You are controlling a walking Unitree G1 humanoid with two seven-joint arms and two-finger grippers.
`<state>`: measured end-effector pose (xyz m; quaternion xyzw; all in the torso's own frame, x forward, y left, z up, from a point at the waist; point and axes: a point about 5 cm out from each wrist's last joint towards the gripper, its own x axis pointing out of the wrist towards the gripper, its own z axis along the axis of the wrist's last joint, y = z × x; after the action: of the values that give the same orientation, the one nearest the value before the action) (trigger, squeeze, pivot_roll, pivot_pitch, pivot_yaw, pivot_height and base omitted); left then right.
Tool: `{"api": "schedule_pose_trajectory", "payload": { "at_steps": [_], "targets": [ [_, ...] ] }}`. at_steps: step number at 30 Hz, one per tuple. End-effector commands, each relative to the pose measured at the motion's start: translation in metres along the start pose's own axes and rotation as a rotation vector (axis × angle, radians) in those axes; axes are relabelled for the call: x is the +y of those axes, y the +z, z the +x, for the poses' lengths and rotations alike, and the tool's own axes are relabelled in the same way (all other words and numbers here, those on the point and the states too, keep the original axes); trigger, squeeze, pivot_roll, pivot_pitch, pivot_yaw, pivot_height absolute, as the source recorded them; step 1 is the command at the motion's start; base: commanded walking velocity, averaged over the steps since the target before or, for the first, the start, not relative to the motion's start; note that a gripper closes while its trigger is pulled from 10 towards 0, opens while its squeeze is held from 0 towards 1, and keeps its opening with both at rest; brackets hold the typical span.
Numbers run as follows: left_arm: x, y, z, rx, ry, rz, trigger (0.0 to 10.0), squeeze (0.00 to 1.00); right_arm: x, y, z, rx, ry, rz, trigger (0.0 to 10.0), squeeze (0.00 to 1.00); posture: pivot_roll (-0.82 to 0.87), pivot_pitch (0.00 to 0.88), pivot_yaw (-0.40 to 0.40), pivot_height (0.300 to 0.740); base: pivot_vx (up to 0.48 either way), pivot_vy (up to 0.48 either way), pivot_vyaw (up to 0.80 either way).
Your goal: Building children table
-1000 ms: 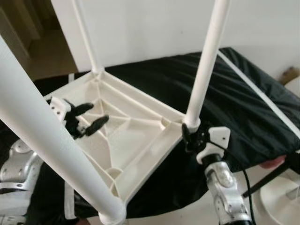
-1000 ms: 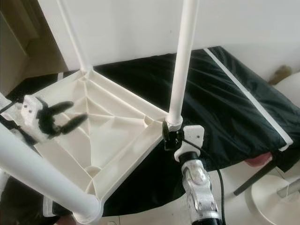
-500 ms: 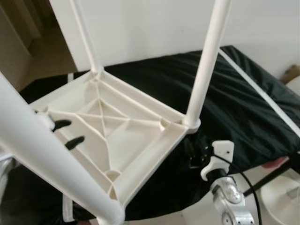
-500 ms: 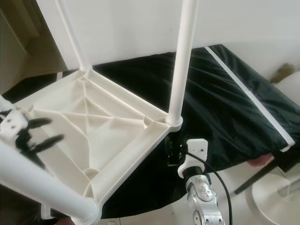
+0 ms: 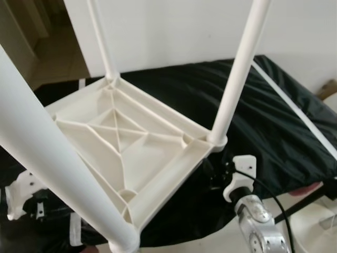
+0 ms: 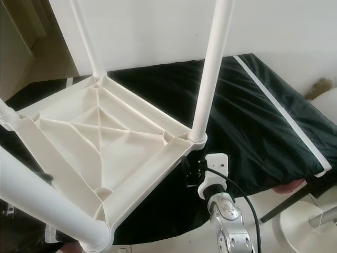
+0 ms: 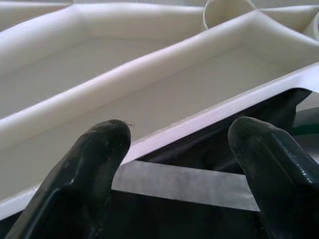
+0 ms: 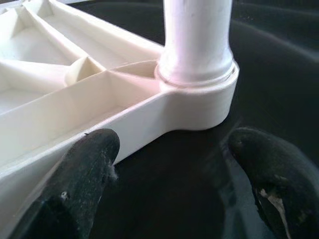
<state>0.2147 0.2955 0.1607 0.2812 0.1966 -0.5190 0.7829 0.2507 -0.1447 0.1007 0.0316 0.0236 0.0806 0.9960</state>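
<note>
The upturned white children's table lies legs-up on a black cover. The right claw, spread and empty, faces its corner leg; the left claw gapes empty beside its rim.

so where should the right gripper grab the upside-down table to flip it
Probably the rim of the table top beside the leg socket, coming in level from the right. That edge is a thin straight flange, and the right gripper already faces it, fingers open.
</note>
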Motion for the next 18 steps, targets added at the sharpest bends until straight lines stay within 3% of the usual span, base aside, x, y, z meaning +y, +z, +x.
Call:
{"api": "schedule_pose_trajectory", "payload": {
  "at_steps": [1, 7, 9, 14, 18],
  "targets": [
    [-0.003, 0.002, 0.002, 0.010, -0.042, 0.034, 10.0, 0.00, -0.001, -0.004, 0.003, 0.031, 0.003, 0.003, 10.0, 0.00, 0.12, 0.027, 0.009, 0.740, 0.000, 0.000, 0.00],
    [-0.006, 0.003, 0.015, 0.010, -0.033, 0.099, 10.0, 0.00, 0.004, -0.005, 0.011, 0.052, 0.016, -0.013, 10.0, 0.00, 0.12, 0.024, 0.011, 0.740, 0.000, 0.000, 0.00],
    [-0.010, 0.004, 0.023, -0.001, -0.046, 0.108, 10.0, 0.00, 0.006, -0.013, 0.016, 0.120, 0.022, -0.098, 10.0, 0.00, 0.11, 0.024, 0.013, 0.740, 0.000, 0.000, 0.00],
    [-0.018, -0.001, 0.031, 0.063, -0.083, 0.179, 10.0, 0.00, 0.007, -0.013, 0.021, 0.132, 0.038, -0.086, 10.0, 0.00, 0.11, 0.026, 0.018, 0.740, 0.000, 0.000, 0.00],
    [-0.020, -0.001, 0.035, 0.063, -0.089, 0.186, 10.0, 0.00, 0.007, -0.011, 0.023, 0.130, 0.042, -0.089, 10.0, 0.00, 0.11, 0.028, 0.022, 0.740, 0.000, 0.000, 0.00]
  ]
}}
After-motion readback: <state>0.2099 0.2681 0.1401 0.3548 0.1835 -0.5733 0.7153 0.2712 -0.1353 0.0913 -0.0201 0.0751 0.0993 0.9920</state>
